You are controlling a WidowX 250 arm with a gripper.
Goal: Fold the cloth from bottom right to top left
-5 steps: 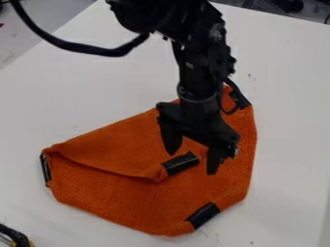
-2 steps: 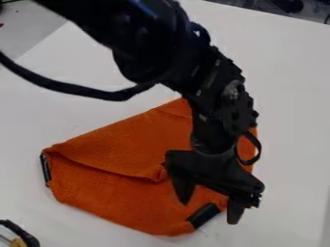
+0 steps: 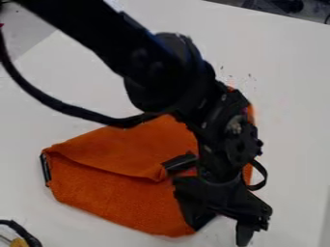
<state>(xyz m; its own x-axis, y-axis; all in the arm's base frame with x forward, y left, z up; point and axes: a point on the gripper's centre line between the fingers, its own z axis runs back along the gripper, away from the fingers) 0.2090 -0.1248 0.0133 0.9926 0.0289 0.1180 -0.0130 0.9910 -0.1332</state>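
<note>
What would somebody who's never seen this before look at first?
Probably the big black robot arm, which slants down from the upper left, with its gripper hanging over the front right part of the cloth. Next comes the bright orange cloth on the white table, with a flap folded over and a black patch at the flap's tip.

There is a white table (image 3: 296, 96). Between seven and eight o'clock is a black curved object (image 3: 26, 234); at one o'clock, beyond the table, are dark things (image 3: 288, 5).

Tool (image 3: 220, 235) at folded orange cloth (image 3: 116, 202)
</note>
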